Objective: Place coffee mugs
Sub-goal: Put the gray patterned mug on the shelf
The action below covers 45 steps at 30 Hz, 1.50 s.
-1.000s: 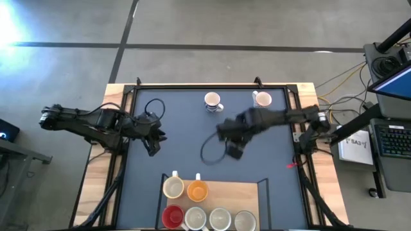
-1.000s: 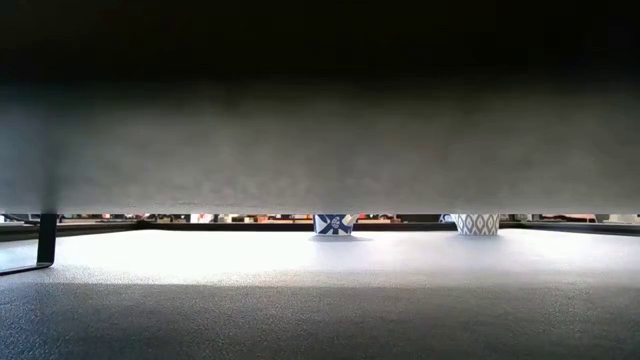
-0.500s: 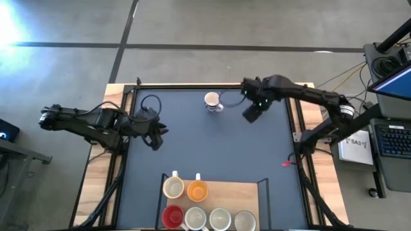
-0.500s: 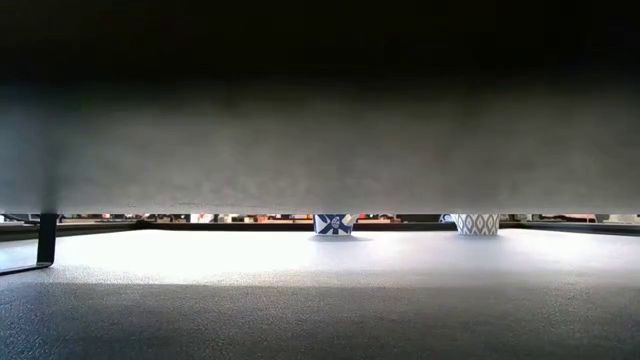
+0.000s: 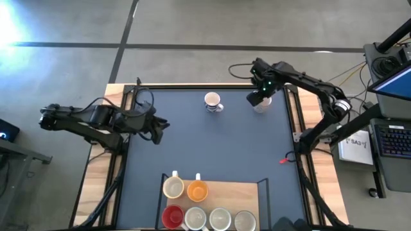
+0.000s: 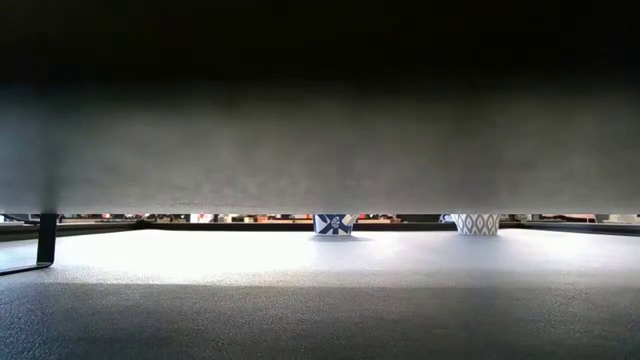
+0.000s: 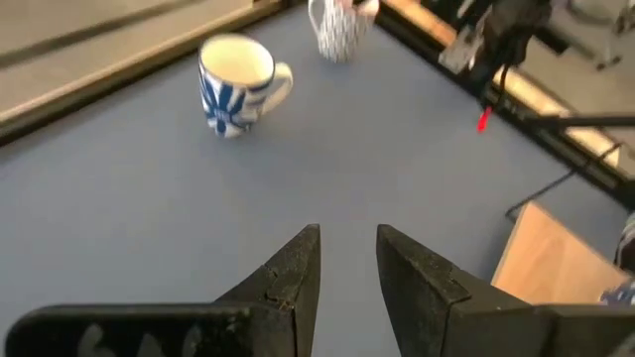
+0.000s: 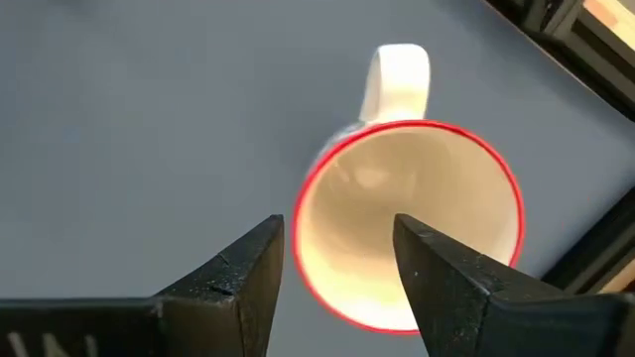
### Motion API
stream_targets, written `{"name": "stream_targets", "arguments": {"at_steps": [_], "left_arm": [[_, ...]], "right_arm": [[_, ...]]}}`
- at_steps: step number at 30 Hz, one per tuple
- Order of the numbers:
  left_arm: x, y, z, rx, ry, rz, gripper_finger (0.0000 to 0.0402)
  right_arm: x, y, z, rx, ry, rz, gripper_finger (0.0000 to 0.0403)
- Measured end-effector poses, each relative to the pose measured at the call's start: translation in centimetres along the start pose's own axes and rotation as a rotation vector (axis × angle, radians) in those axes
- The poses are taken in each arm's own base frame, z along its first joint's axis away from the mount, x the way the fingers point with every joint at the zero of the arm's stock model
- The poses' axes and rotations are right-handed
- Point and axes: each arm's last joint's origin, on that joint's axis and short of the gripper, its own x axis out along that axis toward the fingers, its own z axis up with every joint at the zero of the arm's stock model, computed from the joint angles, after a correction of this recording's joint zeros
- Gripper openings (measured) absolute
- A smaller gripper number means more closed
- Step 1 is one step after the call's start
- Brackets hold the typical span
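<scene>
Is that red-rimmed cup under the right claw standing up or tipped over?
Upright: the red-rimmed cream mug shows its open, empty mouth to the right gripper above.

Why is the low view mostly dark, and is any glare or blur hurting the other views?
Low view: a dark, blurred surface close to the lens fills the upper half; only two patterned mugs show in a thin band beneath. High view: a bright glare patch at the top left corner. Right wrist view: the red-rimmed mug is sharp, with the right claw open above it.
</scene>
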Motion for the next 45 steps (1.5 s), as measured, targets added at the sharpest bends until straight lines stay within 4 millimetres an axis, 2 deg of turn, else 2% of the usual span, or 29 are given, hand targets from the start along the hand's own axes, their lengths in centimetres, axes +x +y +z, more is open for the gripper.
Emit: {"name": "stream_targets", "arguments": {"at_steps": [7,11,19,25,31,40,45], "left_arm": [[-1.9,-0.2,1.7,0.034,-0.047,-0.005,0.0084],[-2.8,0.0,2.2,0.061,-0.047,0.028,0.0084],[-4.1,0.4,2.8,0.081,-0.043,0.077,0.0084],[-4.2,0.6,2.6,0.096,-0.022,0.096,0.0084],[-4.1,0.7,2.5,0.099,-0.014,0.103,0.0084],[-4.1,0.7,2.4,0.102,-0.010,0.106,0.0084],[-4.1,0.8,2.3,0.098,0.000,0.115,0.0084]], "right_arm": [[1.0,-0.4,0.2,-0.079,0.055,0.001,0.0180],[1.2,-0.4,0.3,-0.068,0.063,0.004,0.0176],[0.2,-0.4,-0.2,-0.017,0.039,-0.006,0.0164],[-0.1,-0.1,0.2,0.124,0.000,0.001,0.0159],[0.2,-0.1,0.9,0.189,-0.044,0.007,0.0158],[2.3,-0.1,1.6,0.174,0.016,-0.008,0.0153],[2.8,-0.1,1.6,0.133,0.041,0.001,0.0127]]}}
